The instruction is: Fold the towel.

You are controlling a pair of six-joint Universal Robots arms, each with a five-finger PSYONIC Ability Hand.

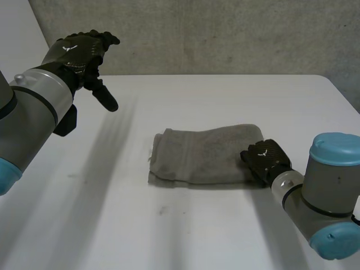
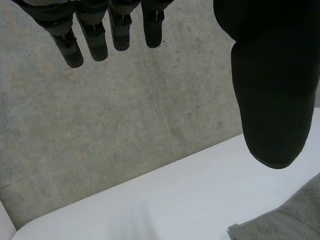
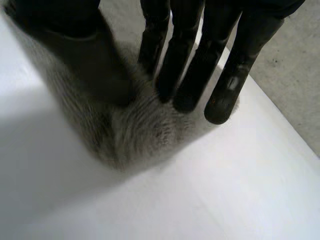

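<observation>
The white worktop (image 1: 225,95) runs back to a grey concrete wall (image 1: 225,34). The left arm (image 1: 34,112) reaches in over the worktop's near-left part; the right arm (image 1: 329,191) comes in low at the near right.

The towel (image 1: 202,157) lies near the middle of the worktop, grey and folded into a thick oblong, with its layered edges at the end nearer the left arm and a rounded end by the right arm.

The left hand (image 1: 79,50) hangs in the air, well apart from the towel. Its fingers (image 2: 95,40) are straight and spread from the thumb (image 2: 272,100), holding nothing.

The right hand (image 1: 265,160) grips the towel's rounded end. Its fingers (image 3: 225,95) are straight, side by side, with tips on the cloth. The thumb (image 3: 100,65) is closed toward them, pinching the cloth in between.
</observation>
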